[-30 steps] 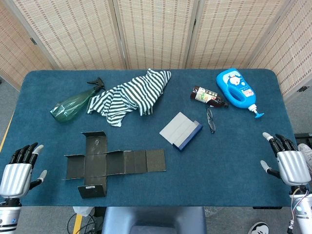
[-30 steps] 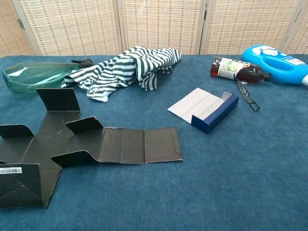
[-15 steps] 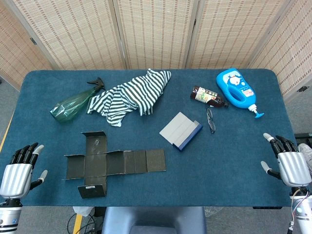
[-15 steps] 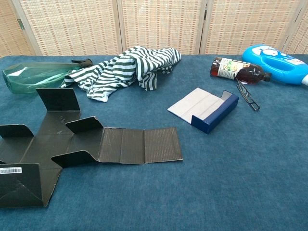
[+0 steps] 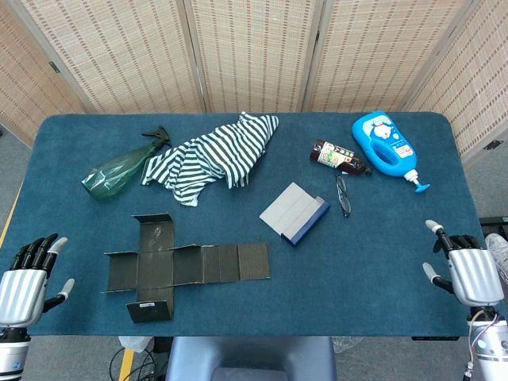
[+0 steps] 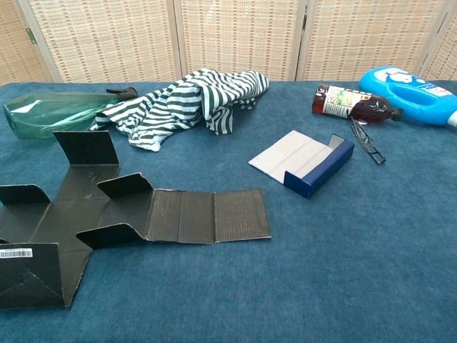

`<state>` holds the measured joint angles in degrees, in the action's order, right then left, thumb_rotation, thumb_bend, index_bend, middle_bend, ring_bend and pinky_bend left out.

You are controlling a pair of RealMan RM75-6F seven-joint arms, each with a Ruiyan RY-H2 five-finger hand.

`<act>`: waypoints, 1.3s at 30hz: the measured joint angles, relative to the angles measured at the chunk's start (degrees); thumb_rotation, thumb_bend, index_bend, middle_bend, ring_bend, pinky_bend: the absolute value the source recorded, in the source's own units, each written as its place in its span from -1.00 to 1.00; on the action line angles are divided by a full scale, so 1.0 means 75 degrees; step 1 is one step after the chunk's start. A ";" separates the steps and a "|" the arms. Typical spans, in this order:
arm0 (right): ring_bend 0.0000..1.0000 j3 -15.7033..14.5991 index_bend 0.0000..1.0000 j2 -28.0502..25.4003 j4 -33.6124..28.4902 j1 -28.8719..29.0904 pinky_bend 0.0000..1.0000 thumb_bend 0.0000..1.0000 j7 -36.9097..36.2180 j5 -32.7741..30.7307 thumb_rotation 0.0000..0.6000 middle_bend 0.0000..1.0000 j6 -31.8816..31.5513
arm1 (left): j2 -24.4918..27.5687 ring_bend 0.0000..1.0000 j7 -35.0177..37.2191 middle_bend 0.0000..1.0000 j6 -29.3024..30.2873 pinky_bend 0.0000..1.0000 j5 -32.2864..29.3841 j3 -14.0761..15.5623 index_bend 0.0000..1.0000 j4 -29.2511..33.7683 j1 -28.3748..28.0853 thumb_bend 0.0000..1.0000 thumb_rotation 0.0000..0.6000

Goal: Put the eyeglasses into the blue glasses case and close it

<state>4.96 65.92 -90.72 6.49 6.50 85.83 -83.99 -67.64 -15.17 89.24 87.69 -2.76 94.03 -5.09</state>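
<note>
The blue glasses case lies open near the table's middle, its grey lid flap spread flat to the left. The black-framed eyeglasses lie folded on the cloth just right of the case, below a brown bottle. My left hand hangs at the table's near left corner, fingers apart and holding nothing. My right hand sits at the near right edge, also with fingers spread and nothing in it. Both hands are far from the case and glasses. The chest view shows neither hand.
A flattened black cardboard box lies front left. A striped shirt and a green spray bottle lie at the back left. A brown bottle and a blue detergent bottle lie at the back right.
Both hands have stayed almost where they were. Nothing on the table has moved.
</note>
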 measured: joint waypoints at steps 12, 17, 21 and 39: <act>1.00 0.0348 -0.56 0.0114 -0.0454 0.1616 0.76 0.26 0.1279 -0.0594 1.00 0.94 0.2486 | 0.0076 -0.70 -0.0060 -0.72 0.0314 -0.62 0.0111 0.0030 -0.67 0.0053 0.0195 -0.36 1.00; 1.00 0.0528 -0.51 0.0411 -0.0298 0.2483 0.78 0.50 0.1502 -0.1008 1.00 0.97 0.3704 | 0.0130 -0.70 -0.0080 -0.72 0.0427 -0.62 0.0102 0.0047 -0.67 0.0085 0.0305 -0.36 1.00; 1.00 0.0653 -0.50 0.0616 -0.0095 0.3174 0.78 0.69 0.1569 -0.1430 1.00 0.98 0.4625 | 0.0146 -0.70 -0.0070 -0.72 0.0457 -0.62 0.0060 0.0053 -0.67 0.0080 0.0366 -0.36 1.00; 1.00 0.0803 -0.47 0.2061 0.2274 0.5008 0.78 0.76 0.2224 -0.3348 1.00 0.98 0.6219 | 0.0099 -0.70 -0.0009 -0.72 0.0308 -0.62 -0.0097 0.0068 -0.67 -0.0086 0.0439 -0.36 1.00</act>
<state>10.98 81.38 -73.67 44.05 23.18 60.72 -37.35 -66.90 -15.24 91.55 86.96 -2.25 93.39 -1.80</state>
